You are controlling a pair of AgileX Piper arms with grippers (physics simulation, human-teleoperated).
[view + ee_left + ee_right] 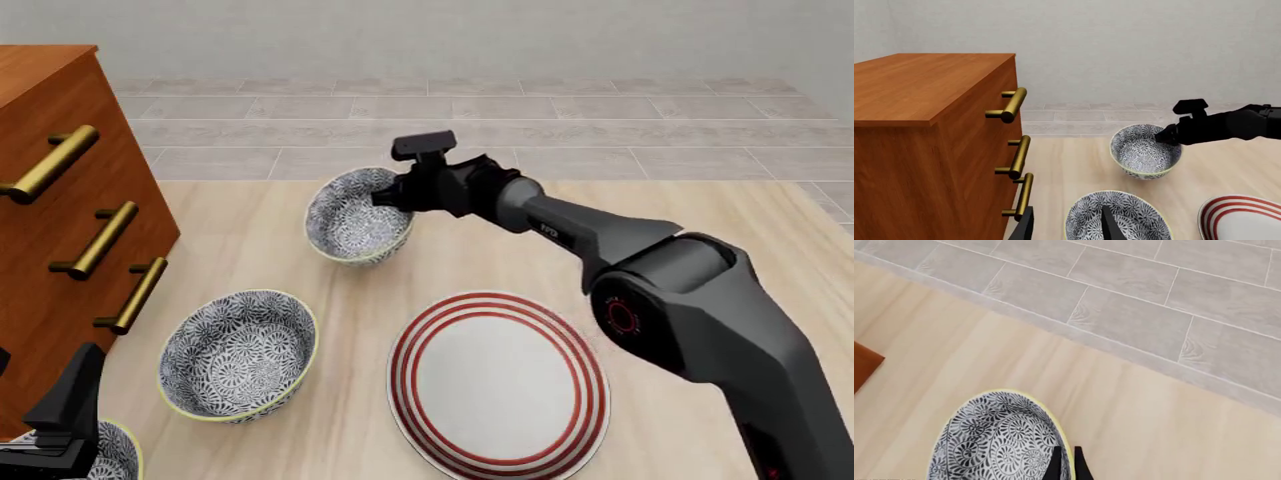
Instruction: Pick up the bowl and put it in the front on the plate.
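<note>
The bowl point(358, 215) with the blue-grey floral pattern and yellowish rim is at the far side of the table, tilted with its opening toward the left. My right gripper point(390, 195) is shut on its right rim. The same bowl point(1145, 150) and right gripper point(1164, 136) show in the left wrist view. In the right wrist view the fingertips point(1055, 466) pinch the bowl's point(997, 440) rim. The plate point(416, 345), white with red rings, lies near the front, right of centre. My left gripper point(67, 400) stands open at the front left, above another bowl.
A second floral bowl point(238, 352) sits left of the plate, and a third point(118, 455) peeks in at the front left corner. A wooden dresser point(54, 200) with brass handles point(107, 240) lines the table's left side. Grey tiled floor point(534, 110) lies beyond the far edge.
</note>
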